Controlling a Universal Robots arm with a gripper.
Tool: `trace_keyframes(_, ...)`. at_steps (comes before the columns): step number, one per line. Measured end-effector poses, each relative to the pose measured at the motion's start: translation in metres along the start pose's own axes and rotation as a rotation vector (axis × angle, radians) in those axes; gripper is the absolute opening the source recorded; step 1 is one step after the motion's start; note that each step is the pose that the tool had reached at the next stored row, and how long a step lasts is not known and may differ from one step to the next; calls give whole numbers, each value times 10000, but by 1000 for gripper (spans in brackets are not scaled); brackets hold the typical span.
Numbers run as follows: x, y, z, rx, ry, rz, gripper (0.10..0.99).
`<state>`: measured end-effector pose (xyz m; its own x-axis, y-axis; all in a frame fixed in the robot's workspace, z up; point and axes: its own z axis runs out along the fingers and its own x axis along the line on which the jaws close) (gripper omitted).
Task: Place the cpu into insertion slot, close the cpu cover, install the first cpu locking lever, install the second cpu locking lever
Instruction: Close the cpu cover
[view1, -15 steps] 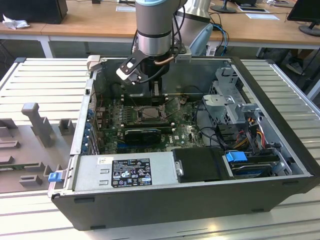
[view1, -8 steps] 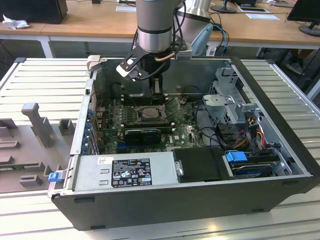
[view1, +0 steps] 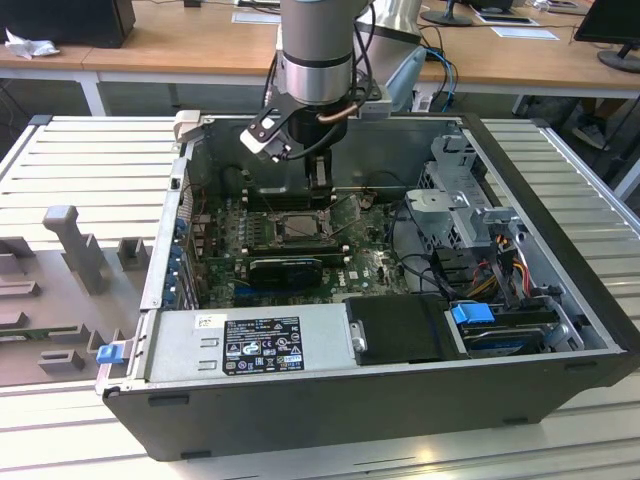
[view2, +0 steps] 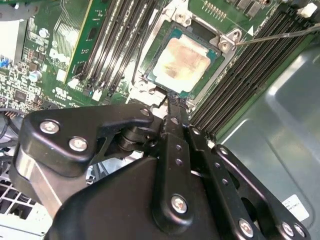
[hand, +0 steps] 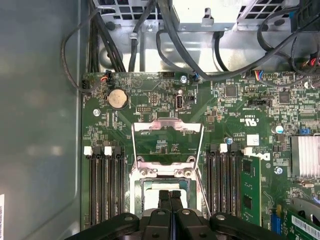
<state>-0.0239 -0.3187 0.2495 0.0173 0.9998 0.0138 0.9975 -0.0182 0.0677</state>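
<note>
your gripper (view2: 172, 102): in the second wrist view its two black fingers (view2: 174, 150) are pressed together with nothing between them. the tips are down at the socket's edge, just beside the cpu (view2: 180, 62). cannot tell whether they touch the socket frame.

the cpu lies flat in the insertion slot, pale metal top up and smudged, square with the socket. in the first wrist view the closed fingertips hide part of it.

just past the socket in the first wrist view, the cpu cover (hand: 167, 125) stands open. it is a silver frame raised off the chip, with green board showing through its open centre. it is not down over the cpu.

a thin lever rod (view2: 272, 34) runs from the socket corner out across the black memory slots (view2: 240, 80), angled away from the socket.

farther along the board in the first wrist view there is a coin cell (hand: 118, 99), then a bundle of dark cables (hand: 165, 35) against the case metal.

in the exterior view, the arm (view1: 315, 60) drops into the open computer case (view1: 400, 400), with the gripper over the socket near the board's middle. the power supply (view1: 260, 345) lies along the near wall and the drive cage (view1: 455, 200) is at the exterior view's right. the case sits on a ribbed table (view1: 90, 160), with wooden desks (view1: 180, 40) behind.
</note>
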Motion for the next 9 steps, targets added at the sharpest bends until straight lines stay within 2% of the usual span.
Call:
trace_keyframes(5, 1, 14, -59, -1, -4, 0, 106)
trace_keyframes(9, 2, 60, -57, 0, -6, 0, 106)
